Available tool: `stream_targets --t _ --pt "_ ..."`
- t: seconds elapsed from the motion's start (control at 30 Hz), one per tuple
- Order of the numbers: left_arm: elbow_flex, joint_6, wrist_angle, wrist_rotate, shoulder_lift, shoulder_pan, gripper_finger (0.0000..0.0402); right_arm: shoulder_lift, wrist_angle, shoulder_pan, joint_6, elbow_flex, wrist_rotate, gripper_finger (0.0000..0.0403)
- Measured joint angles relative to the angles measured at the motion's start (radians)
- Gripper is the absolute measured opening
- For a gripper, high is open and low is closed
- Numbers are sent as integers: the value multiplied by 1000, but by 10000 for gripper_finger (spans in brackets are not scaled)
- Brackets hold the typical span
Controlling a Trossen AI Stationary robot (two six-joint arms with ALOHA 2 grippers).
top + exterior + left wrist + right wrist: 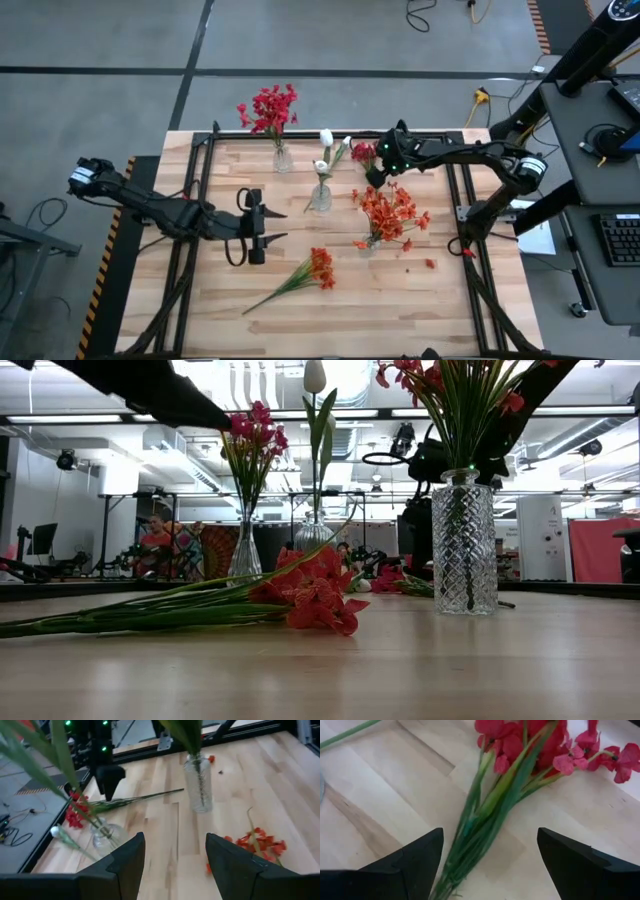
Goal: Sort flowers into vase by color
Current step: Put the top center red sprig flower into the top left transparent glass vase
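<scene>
Orange-red stem [300, 277]: lies flat on the table [200, 320] near its front edge, blossoms [315, 595] toward the centre, long green stalk running toward the front left corner; touched by no gripper.
Left gripper [262, 229]: hovers over the table left of centre, just behind the lying stem; fingers [125, 865] spread apart, nothing between them.
Orange-red vase [368, 244]: clear cut-glass vase [463, 542] right of centre, upright, holding a spreading bunch of orange-red clusters [392, 212] on green stalks.
Loose petals [429, 264]: small red bits on the bare wood to the right of that vase.
White vase [321, 197]: clear glass, at centre, upright, holding white buds [326, 137] on thin green stalks with long leaves.
Crimson stem [362, 152]: lies on the table behind the orange-red vase; crimson clusters [530, 740] at one end, a bundle of green stalks and leaves.
Right gripper [378, 172]: directly above the crimson stem; fingers [415, 860] released and wide, straddling the stalks without touching them.
Crimson vase [282, 158]: clear glass, near the rear edge left of centre, upright, holding crimson clusters [268, 108].
Open room: bare wood along the front edge right of the lying stem, and at the rear left corner.
Edges: black frame rails [190, 190] run along the left, right and rear sides of the table.
</scene>
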Motion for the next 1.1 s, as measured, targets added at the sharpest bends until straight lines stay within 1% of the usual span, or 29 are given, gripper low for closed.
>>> stream_targets --t 0.17,0.3,0.43,0.67,0.8,0.97,1.1 --pt "-10 -15 12 0 0 7 192 0 25 34 23 -10 16 311" --pt "0 -18 12 0 -2 7 192 0 25 44 32 -32 63 307" --pt "20 -18 10 0 -6 7 192 8 53 44 47 -59 63 302" --pt "87 -30 -67 -7 -28 7 192 96 106 54 44 -63 79 292" --pt "137 -36 -122 -79 -41 6 192 126 110 54 43 -61 80 278" --pt "198 -38 -182 -182 -50 6 192 106 110 54 45 -61 92 248" --pt "221 -38 -191 -210 -50 7 192 68 100 54 50 -64 104 220"
